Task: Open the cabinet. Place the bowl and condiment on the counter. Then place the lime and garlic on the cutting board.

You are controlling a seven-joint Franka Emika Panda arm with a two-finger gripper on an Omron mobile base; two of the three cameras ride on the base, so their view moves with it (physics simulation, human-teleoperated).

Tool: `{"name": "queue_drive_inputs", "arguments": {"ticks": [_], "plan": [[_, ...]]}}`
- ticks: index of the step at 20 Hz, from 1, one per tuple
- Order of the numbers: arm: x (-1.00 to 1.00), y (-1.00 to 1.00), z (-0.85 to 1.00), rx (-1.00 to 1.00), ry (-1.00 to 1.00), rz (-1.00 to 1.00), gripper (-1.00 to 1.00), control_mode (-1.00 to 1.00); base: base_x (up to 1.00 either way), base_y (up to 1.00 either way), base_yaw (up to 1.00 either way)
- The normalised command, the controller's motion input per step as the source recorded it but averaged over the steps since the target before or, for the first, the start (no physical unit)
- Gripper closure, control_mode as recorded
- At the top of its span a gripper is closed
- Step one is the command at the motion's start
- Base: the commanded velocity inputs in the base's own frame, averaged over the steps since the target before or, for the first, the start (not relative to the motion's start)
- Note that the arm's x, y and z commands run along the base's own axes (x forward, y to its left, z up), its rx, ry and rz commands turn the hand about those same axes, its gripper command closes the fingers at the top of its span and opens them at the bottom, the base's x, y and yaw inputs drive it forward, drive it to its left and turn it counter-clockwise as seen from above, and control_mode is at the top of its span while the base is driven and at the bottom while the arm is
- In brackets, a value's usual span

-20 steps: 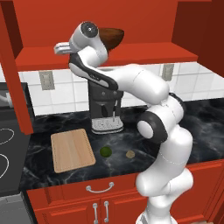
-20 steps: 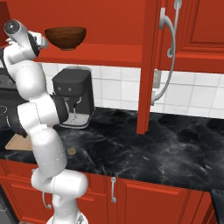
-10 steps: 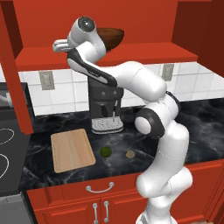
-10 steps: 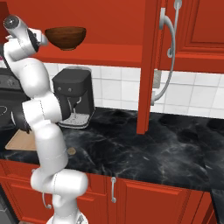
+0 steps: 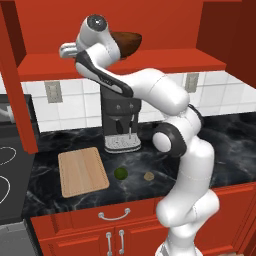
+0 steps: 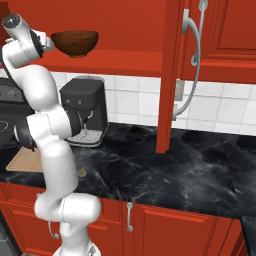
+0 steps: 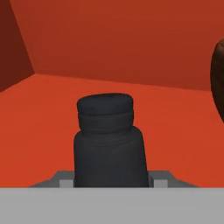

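Note:
The red wall cabinet point(image 5: 125, 65) stands open, its doors swung out to both sides. In the hand view my gripper point(image 7: 111, 181) is shut on the condiment point(image 7: 109, 144), a dark grey shaker standing upright on the cabinet shelf, with a finger tip pressed to each side. The brown bowl point(image 5: 126, 43) point(image 6: 75, 42) sits on the same shelf just right of the hand, and its edge point(image 7: 218, 78) shows in the hand view. On the black counter point(image 5: 225, 135) the lime point(image 5: 120, 173) and garlic point(image 5: 149, 176) lie right of the cutting board point(image 5: 82, 171).
A black coffee machine point(image 5: 120, 120) point(image 6: 85, 112) stands against the tiled wall under the shelf. The right cabinet door point(image 6: 170, 75) with its long silver handle point(image 6: 192, 60) juts out over the counter. A stove point(image 5: 7, 170) borders the counter on the left.
The gripper's jaws have closed from wide open onto the condiment. The arm has barely shifted; bowl, lime and garlic have stayed in place.

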Motion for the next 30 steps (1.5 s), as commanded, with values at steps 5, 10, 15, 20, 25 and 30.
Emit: {"name": "queue_drive_inputs", "arguments": {"ticks": [5, 10, 15, 20, 25, 30], "plan": [[-0.74, 0.0, 0.0, 0.0, 0.0, 0.0, 1.0, -1.0, 0.0, 0.0, 0.0], [-1.0, -0.1, 0.0, 0.03, -0.04, 0.0, 1.0, -1.0, 0.0, 0.0, 0.0], [-1.0, -0.42, 0.0, 0.04, -0.08, -0.01, 1.0, -1.0, 0.0, 0.0, 0.0], [-1.0, -0.78, 0.0, 0.06, -0.07, -0.03, 1.0, -1.0, 0.0, 0.0, 0.0], [-1.0, -0.88, 0.0, 0.08, -0.07, -0.04, 1.0, -1.0, 0.0, 0.0, 0.0], [-1.0, -0.78, 0.0, 0.08, -0.07, -0.04, 1.0, -1.0, 0.0, 0.0, 0.0]]}}
